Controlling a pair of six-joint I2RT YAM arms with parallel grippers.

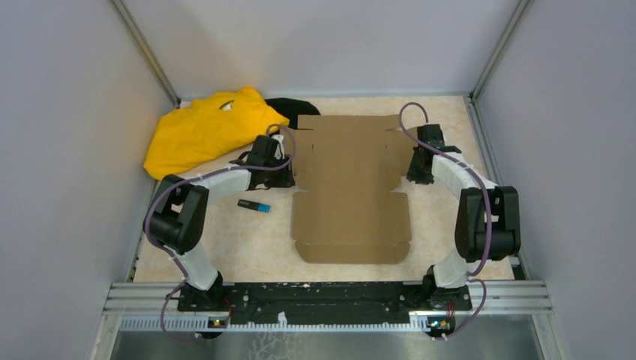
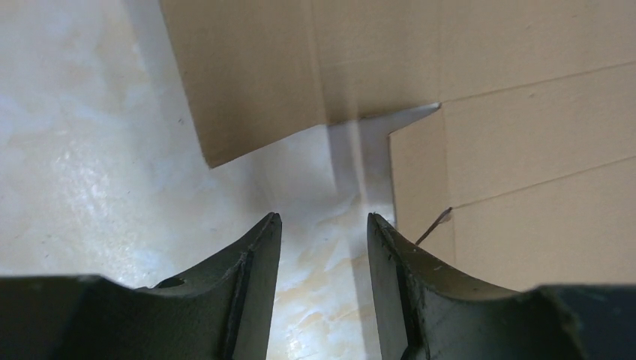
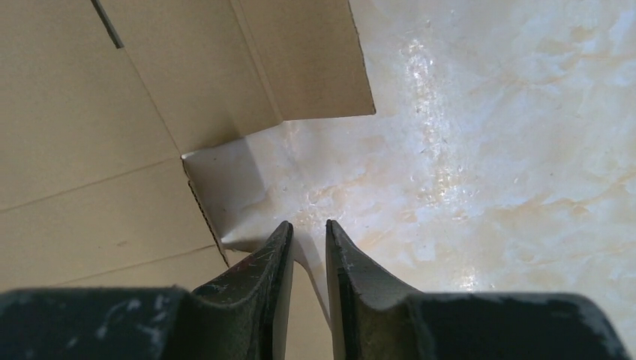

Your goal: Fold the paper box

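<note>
Cardboard of the paper box (image 1: 350, 187) is lying flat and unfolded in the middle of the worktop (image 1: 247, 240), its side flaps reaching toward both arms. The left pincer (image 2: 322, 217) is hanging low at the sheet's left edge, by a notch between two flaps. Its jaws are standing apart with only bare worktop between them, so it is gripping nothing. The right pincer (image 3: 307, 225) is sitting at the opposite edge beside a matching notch, its jaws nearly together. I cannot tell whether they are pinching a flap edge.

The sheet is looking light, thin and fairly stiff, likely bending cleanly only along its scored creases. Lying flush on a smooth top, it is probably prone to sliding. The flap edges at the notches are looking like the best hold, taken from both sides together.
</note>
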